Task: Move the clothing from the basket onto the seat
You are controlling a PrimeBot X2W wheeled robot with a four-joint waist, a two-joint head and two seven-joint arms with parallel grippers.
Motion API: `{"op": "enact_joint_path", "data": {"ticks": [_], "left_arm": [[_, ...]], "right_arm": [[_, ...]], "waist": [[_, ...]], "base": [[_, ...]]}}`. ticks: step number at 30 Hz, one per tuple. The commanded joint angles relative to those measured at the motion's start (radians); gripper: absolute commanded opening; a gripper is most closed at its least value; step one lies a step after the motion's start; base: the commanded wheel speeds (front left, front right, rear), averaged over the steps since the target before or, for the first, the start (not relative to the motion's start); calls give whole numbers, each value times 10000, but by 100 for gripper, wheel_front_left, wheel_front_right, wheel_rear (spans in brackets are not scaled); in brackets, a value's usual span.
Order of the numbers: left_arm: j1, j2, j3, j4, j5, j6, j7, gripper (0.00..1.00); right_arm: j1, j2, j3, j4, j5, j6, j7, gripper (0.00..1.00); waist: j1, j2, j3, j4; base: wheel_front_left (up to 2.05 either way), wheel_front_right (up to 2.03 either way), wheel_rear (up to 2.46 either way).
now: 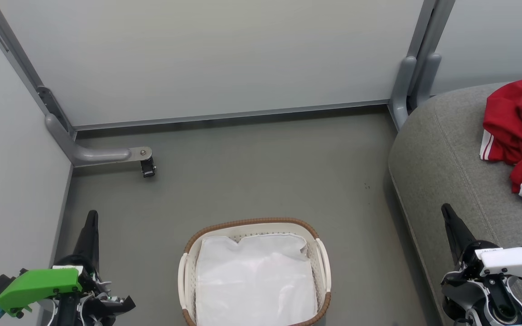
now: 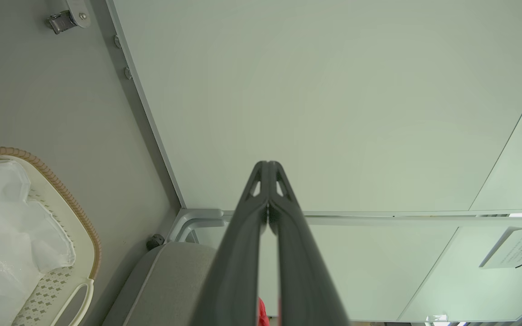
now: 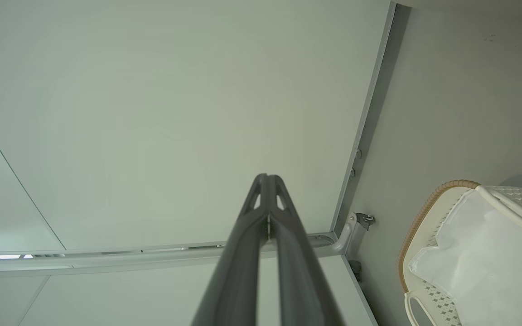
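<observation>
One clothing heap (image 1: 512, 120) stretches lengthwise along seat (image 1: 442, 149).

Grey floor (image 1: 261, 172), walled by pale partition panels (image 1: 224, 59). Small black caster (image 1: 148, 168) under a grey metal foot (image 1: 102, 155). White liner sheet (image 1: 256, 280), rumpled.

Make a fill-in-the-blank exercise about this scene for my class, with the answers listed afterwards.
The clothing on the seat is mostly ____ in colour.
The basket holds a ____ liner sheet.
The left gripper and the right gripper both have their jaws ____.
The clothing lies to the robot's ____ of the basket.
Missing words: red, white, shut, right.
</observation>
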Motion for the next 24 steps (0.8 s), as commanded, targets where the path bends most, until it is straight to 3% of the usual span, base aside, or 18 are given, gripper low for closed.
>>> {"op": "enact_joint_path", "data": {"ticks": [1, 24], "left_arm": [[-106, 10, 13, -17, -30, -57, 29, 0], [-106, 10, 12, -18, -30, -57, 28, 0]], "right_arm": [[-74, -59, -17, -40, 39, -5, 23, 0], [-74, -60, -16, -40, 40, -3, 22, 0]], "waist": [[0, 0, 0, 0], [0, 0, 0, 0]], "base": [[0, 0, 0], [0, 0, 0]]}}
